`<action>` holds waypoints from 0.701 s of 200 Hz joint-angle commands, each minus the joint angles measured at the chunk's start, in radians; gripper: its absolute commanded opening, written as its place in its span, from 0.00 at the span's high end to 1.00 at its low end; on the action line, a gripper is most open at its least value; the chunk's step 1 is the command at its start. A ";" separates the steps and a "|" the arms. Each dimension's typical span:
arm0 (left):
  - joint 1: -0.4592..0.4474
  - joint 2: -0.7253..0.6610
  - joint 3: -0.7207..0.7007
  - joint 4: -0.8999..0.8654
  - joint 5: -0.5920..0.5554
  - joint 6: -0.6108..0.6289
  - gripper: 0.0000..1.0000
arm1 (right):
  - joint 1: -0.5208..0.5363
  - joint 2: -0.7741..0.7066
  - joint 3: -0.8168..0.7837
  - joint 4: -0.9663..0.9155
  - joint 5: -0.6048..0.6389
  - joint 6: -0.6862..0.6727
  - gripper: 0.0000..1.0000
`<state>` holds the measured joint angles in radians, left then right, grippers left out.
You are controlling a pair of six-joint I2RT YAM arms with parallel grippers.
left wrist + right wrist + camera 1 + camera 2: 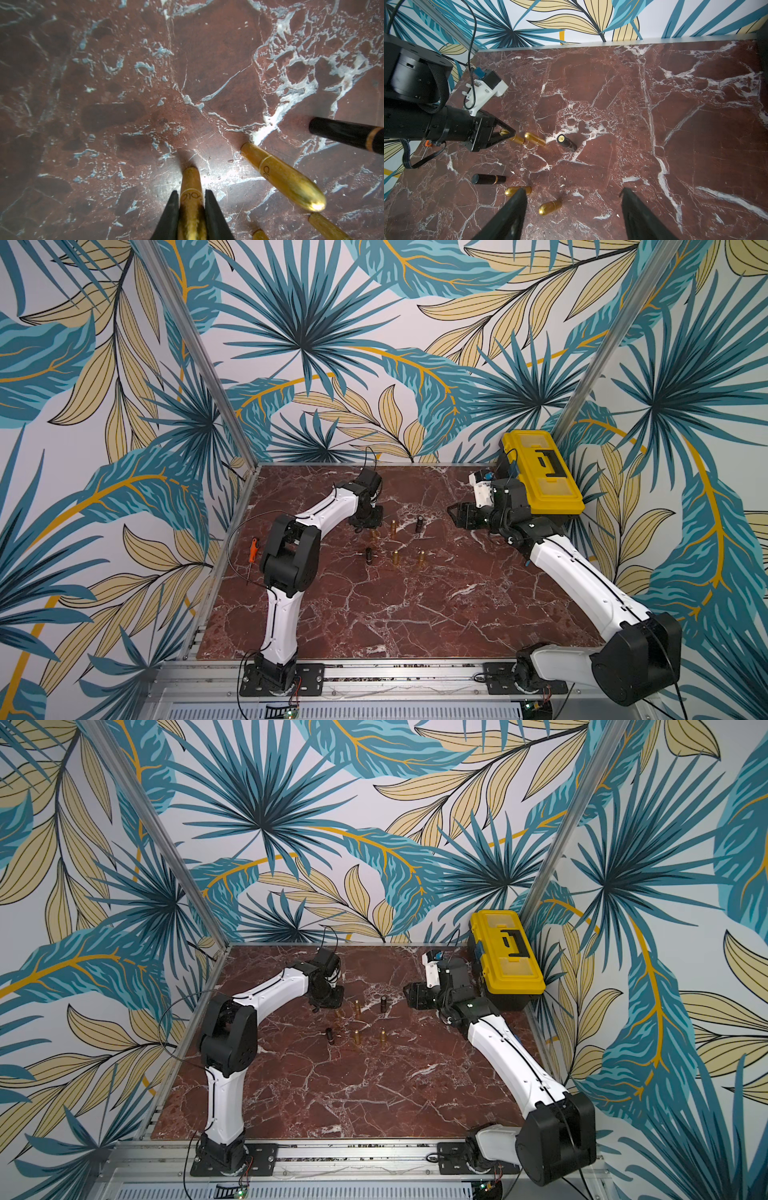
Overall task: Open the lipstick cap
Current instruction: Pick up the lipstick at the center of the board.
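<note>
Left claw is clamped tight around a shiny gold bullet-shaped lipstick tube. It's standing upright on the red-brown marble table, at the back-left of a little cluster. Cap's still on, and you can see the thin seam ring. Crowding just beside it is a second gold lipstick, with a black lipstick with a gold band further along. Right claw hangs with its jaws wide apart, holding nothing. There's a yellow plastic toolbox in the far corner. Lettering on the second tube starts "Cle", the rest I can't read.
</note>
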<state>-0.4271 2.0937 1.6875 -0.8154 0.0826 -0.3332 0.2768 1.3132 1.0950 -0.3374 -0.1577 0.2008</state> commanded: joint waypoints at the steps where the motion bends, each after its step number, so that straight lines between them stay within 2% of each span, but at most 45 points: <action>1: -0.004 -0.050 -0.011 -0.031 -0.011 0.003 0.92 | 0.007 0.009 -0.018 0.014 -0.028 -0.018 0.27; 37: -0.003 -0.148 0.003 -0.090 0.027 0.007 0.95 | 0.031 0.012 0.013 -0.014 -0.081 -0.052 0.27; 69: -0.001 -0.275 0.009 -0.162 0.108 -0.004 0.95 | 0.128 0.034 0.075 -0.080 -0.048 -0.153 0.27; 101: 0.006 -0.390 -0.023 -0.185 0.282 -0.044 0.96 | 0.213 0.039 0.092 -0.057 -0.124 -0.205 0.27; 140: 0.005 -0.495 -0.067 -0.186 0.456 -0.097 0.96 | 0.304 0.061 0.166 -0.091 -0.133 -0.285 0.27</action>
<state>-0.4240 1.6386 1.6547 -0.9714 0.3901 -0.3862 0.5449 1.3586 1.2121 -0.3962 -0.2623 -0.0055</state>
